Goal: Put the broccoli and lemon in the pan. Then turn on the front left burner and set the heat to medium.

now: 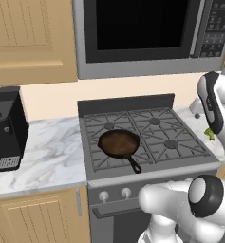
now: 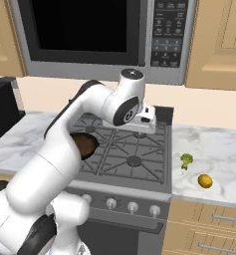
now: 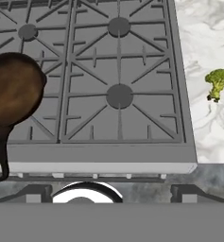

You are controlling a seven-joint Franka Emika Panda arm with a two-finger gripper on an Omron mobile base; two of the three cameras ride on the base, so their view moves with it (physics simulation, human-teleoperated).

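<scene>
- the broccoli [image 2: 186, 160] is a small bright green floret with a bumpy crown and a paler stem; it stands on the marble counter [image 2: 224, 149] to the right of the stove [image 3: 118, 151], well apart from the pan [image 1: 118, 143].
- it looks light and a little springy; the crown would crush under a hard squeeze, so the firmer stem, or a soft pinch across the crown from above, seems the better hold.
- the lemon [image 2: 204, 181] is a smooth, rounded yellow-orange fruit, nearer the counter's front edge, just beside the broccoli but not touching it.
- it should be firm and light but slick and ready to roll; a centred pinch across its middle looks safest.
- the pan is a dark cast-iron skillet with a low rim and nothing in it, sitting on the front left burner's grate, its short black handle pointing toward the stove front.
- the gripper [image 3: 105, 191] hangs above the stove's right half, its fingers spread wide and holding nothing.
- the burner knobs [image 2: 132, 206] sit in a row on the stove's front panel; the pictures do not show which serves the front left burner.
</scene>
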